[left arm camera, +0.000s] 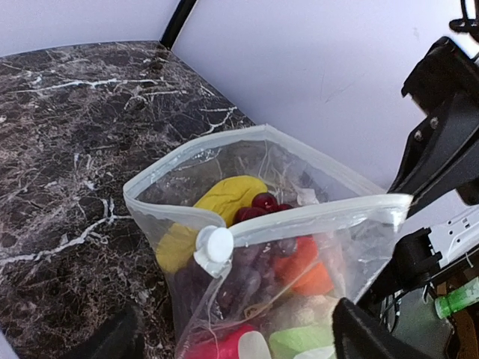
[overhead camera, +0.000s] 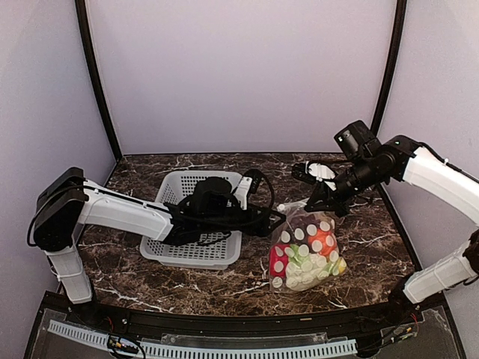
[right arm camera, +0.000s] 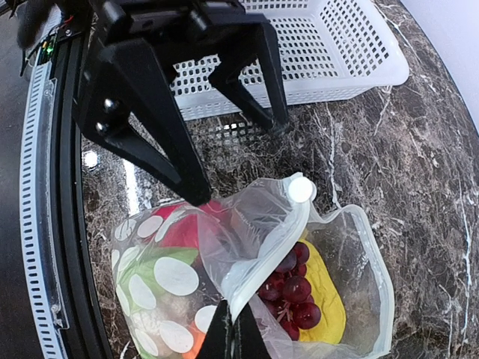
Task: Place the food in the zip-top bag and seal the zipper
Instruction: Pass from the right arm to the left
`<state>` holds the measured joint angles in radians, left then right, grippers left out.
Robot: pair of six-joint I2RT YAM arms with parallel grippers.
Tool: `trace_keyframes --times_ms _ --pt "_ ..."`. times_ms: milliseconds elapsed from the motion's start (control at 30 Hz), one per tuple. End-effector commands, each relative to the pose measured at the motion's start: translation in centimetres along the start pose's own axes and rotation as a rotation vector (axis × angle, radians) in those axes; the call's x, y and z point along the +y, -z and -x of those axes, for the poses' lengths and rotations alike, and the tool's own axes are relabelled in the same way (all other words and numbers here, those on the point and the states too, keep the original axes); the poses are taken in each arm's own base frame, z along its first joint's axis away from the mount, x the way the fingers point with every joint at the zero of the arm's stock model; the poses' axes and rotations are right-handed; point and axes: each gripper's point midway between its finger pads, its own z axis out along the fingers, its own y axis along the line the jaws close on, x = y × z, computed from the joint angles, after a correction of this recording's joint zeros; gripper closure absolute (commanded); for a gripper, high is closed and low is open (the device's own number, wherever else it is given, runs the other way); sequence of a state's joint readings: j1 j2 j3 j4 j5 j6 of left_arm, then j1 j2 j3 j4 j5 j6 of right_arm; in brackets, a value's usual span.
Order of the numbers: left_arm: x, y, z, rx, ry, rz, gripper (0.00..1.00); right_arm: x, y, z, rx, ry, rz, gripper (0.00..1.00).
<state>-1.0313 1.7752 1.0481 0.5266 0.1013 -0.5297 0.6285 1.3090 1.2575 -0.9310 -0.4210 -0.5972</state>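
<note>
The zip-top bag [overhead camera: 303,253] stands on the marble table right of the basket, its mouth open. Inside it lies the food: dark grapes [right arm camera: 293,288], a yellow piece [right arm camera: 327,303], a red piece [right arm camera: 177,230] and an orange piece [left arm camera: 308,271]. The zipper [left arm camera: 322,213] carries a white slider [right arm camera: 301,189] on the near lip. My right gripper [right arm camera: 236,338] is shut on the bag's mouth edge and holds it up. My left gripper [left arm camera: 239,340] is open just beside the slider, one finger [right arm camera: 191,179] against the bag's wall, nothing between its fingers.
A white perforated basket [overhead camera: 174,250] sits left of the bag, with my left arm [overhead camera: 120,211] reaching across it. Walls close in the table at the back and the sides. Bare marble lies behind the bag [left arm camera: 67,112].
</note>
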Motion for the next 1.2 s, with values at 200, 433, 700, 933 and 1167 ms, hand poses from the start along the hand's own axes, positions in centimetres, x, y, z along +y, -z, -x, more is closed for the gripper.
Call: trace_keyframes --times_ms 200,433,700,933,1167 --pt "1.4 -3.4 -0.4 0.022 0.071 -0.121 0.36 -0.6 0.8 1.6 -0.053 0.015 -0.044 1.0" --pt "0.4 -4.7 0.2 0.014 0.039 -0.185 0.46 -0.5 0.8 1.6 -0.054 0.009 -0.039 1.0" --pt "0.9 -5.5 0.1 0.029 0.052 -0.177 0.76 -0.6 0.9 1.7 -0.056 0.007 -0.044 1.0" --pt "0.8 -4.1 1.5 0.01 -0.016 -0.139 0.99 -2.1 1.0 0.3 -0.01 0.003 -0.126 1.0" --pt "-1.0 0.4 5.4 -0.094 -0.171 -0.112 0.99 -6.2 1.7 -1.7 0.019 -0.083 -0.223 1.0"
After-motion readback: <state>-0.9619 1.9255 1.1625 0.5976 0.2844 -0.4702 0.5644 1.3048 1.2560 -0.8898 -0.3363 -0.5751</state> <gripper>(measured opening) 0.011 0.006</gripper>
